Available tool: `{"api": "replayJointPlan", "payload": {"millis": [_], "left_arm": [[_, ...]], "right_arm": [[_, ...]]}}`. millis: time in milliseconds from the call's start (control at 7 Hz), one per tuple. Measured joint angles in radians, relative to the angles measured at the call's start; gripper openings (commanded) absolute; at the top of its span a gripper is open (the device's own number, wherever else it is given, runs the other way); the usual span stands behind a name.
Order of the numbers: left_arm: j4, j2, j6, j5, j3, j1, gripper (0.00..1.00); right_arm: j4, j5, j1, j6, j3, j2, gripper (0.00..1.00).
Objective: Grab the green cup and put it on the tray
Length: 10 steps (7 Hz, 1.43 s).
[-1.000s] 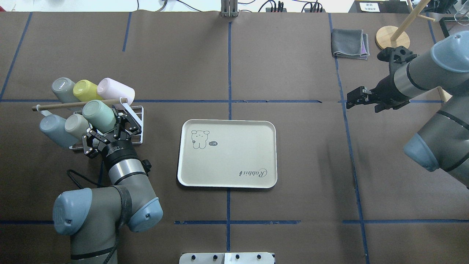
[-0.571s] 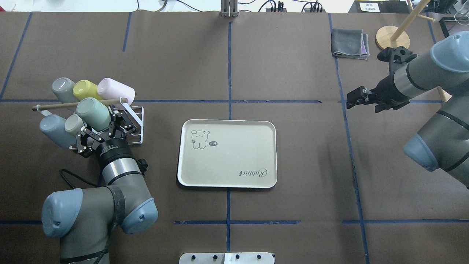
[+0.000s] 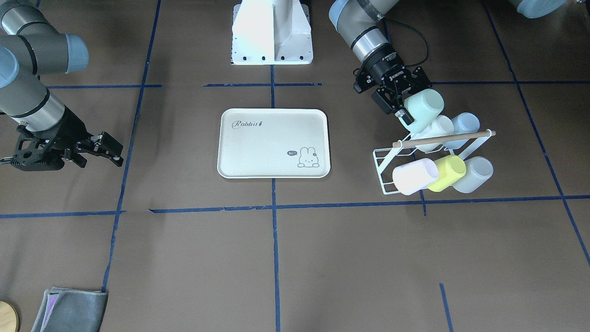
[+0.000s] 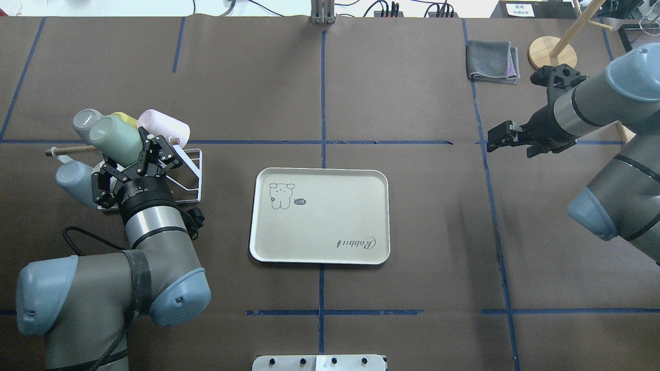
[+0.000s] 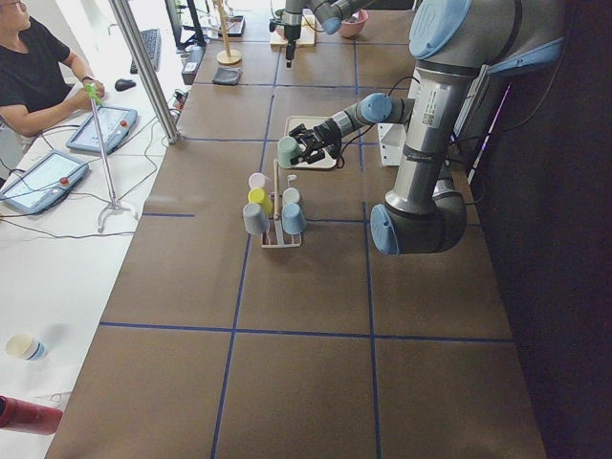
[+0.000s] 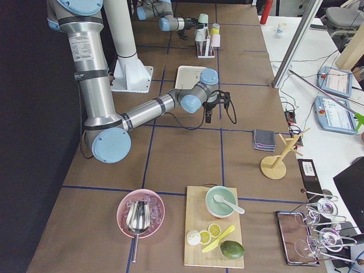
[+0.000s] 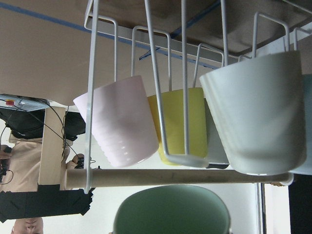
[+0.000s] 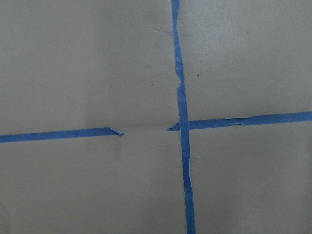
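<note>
The green cup [image 4: 114, 138] is pale mint and tilted, held by its rim end in my left gripper [image 4: 138, 157], which is shut on it above the white wire rack [image 4: 192, 170]. It shows in the front view [image 3: 425, 107] next to the rack's wooden bar [image 3: 445, 138], and its teal inside fills the bottom of the left wrist view [image 7: 170, 212]. The cream tray [image 4: 330, 221] with "Rabbit" script lies flat at the table's middle, right of the rack. My right gripper [image 4: 496, 140] hangs open and empty over bare table, far right.
The rack holds a pink cup [image 4: 164, 126], a yellow-green cup [image 3: 447, 171], grey cup [image 4: 85, 121], pale blue cup [image 4: 72, 178] and white cup [image 3: 439, 129]. A folded grey cloth [image 4: 492, 61] and a wooden stand [image 4: 551, 51] sit at the far right.
My left gripper has moved up with the green cup in it, carrying the cup over the rack's wooden bar. The right arm has not moved.
</note>
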Motion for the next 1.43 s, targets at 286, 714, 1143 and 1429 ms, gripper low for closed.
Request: {"api": "replayJointPlan", "payload": {"millis": [286,714,1143,1429], "left_arm": [[-0.102,-0.049,-0.084,-0.047,-0.057,-0.020,0.12],[-0.345,-0.059,-0.414,-0.269,-0.061,-0.020,0.09],[-0.617,-0.056,-0.784,-0.476,-0.055,-0.015,0.07],[-0.881,-0.053,-0.974,-0.509,0.005,-0.011,0.05]], "right_arm": [[0.001,0.000,0.009,-0.001,0.002,0.000,1.00],[0.000,0.003,0.032,-0.003,0.003,0.005,1.00],[-0.004,0.004,0.050,-0.009,0.003,0.004,1.00],[-0.006,0.004,0.058,-0.014,0.002,0.003,1.00]]}}
